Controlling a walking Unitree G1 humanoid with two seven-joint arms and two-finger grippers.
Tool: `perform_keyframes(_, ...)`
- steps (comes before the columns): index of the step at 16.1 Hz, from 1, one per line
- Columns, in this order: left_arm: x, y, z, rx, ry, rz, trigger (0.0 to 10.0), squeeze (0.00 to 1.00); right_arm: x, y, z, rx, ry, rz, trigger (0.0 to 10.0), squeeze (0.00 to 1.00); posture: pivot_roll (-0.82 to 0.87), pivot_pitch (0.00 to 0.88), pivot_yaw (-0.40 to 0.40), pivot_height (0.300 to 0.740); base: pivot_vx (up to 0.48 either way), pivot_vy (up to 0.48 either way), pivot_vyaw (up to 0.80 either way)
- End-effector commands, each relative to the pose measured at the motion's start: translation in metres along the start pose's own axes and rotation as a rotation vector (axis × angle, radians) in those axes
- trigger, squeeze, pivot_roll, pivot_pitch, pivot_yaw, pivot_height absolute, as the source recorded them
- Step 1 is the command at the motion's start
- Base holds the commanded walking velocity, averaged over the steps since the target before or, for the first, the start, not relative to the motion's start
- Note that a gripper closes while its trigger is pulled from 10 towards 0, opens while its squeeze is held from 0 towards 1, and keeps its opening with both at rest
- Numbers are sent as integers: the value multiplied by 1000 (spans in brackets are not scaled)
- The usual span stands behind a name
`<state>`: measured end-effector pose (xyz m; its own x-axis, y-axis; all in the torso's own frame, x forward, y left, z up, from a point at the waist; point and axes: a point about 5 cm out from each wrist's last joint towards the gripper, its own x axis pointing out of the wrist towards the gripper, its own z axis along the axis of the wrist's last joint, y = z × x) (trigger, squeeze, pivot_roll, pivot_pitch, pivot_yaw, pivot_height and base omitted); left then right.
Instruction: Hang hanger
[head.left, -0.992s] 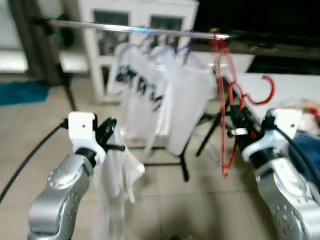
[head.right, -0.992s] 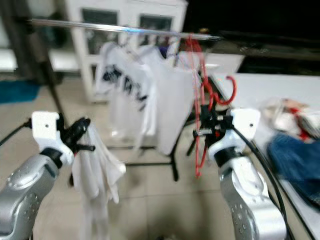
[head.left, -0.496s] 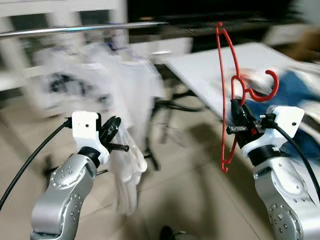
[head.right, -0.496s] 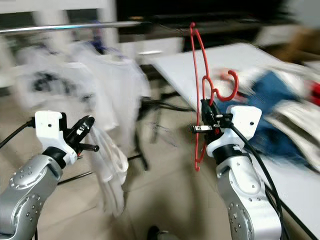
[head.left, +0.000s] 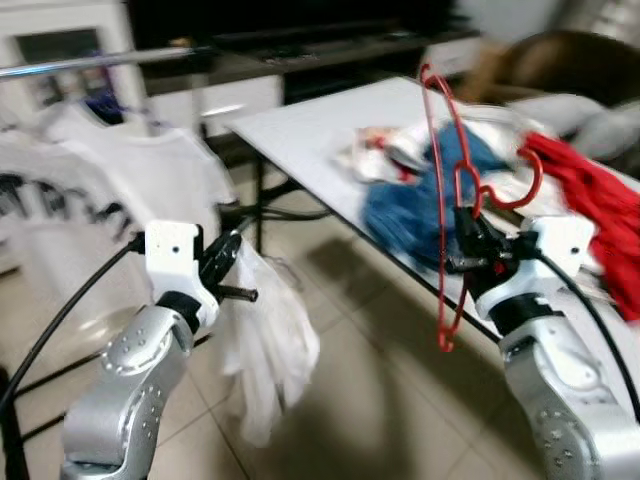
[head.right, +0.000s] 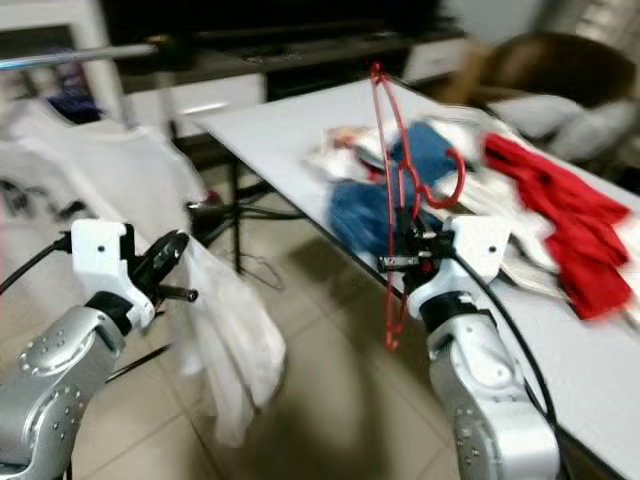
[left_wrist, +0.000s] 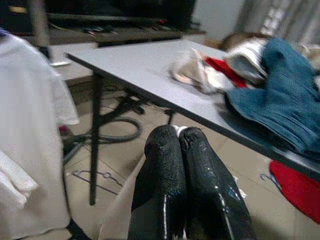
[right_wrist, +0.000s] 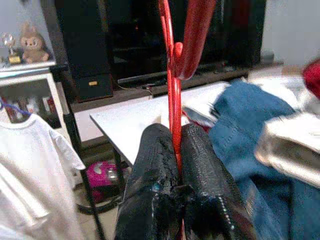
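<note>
Between the rail (head.left: 90, 62) and the table (head.left: 320, 125), the robot is carrying both loads, so the step in hand looks like bringing the pieces together before hanging. Its right gripper (head.left: 468, 250) is pinching the red hanger (head.left: 446, 190) shut near the neck, hook sideways, just off the table's near edge. Its left gripper (head.left: 222, 262) is clamping closed on a white garment (head.left: 262, 350) that is drooping toward the floor. Next, the hanger probably needs threading into that garment, then lifting until the hook is catching the rail beside the hung shirts (head.left: 120, 190)
</note>
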<state>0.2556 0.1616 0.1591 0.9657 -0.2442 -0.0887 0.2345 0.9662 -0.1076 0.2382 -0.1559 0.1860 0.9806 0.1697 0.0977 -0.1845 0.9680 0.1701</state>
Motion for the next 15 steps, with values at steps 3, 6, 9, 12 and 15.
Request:
perform_keyframes(3, 13, -11, 10, 3, -51, -61, 10000, 0, -3, -7, 7, -3, -6, -37, 10000, 0, 26, 0, -13, 740, 0, 0, -783)
perform_keyframes(6, 12, -14, 7, 3, -43, -66, 10000, 0, -5, -11, 7, -63, -4, -46, 10000, 0, 28, 0, -14, 740, 0, 0, -796)
perform_keyframes(9, 13, -11, 9, 8, -49, -61, 10000, 0, -4, -12, 12, -32, -15, -29, 10000, 0, 38, 0, -16, 740, 0, 0, -800)
perform_keyframes(12, 16, -11, 11, 16, -60, -65, 10000, 0, -2, -8, 12, 5, -10, -13, 10000, 0, 42, 0, -13, 740, 0, 0, -800)
perform_keyframes(15, 14, -14, 10, 16, -55, -74, 10000, 0, -3, -8, 13, 88, -35, -30, 10000, 0, 45, 0, -16, 740, 0, 0, -800)
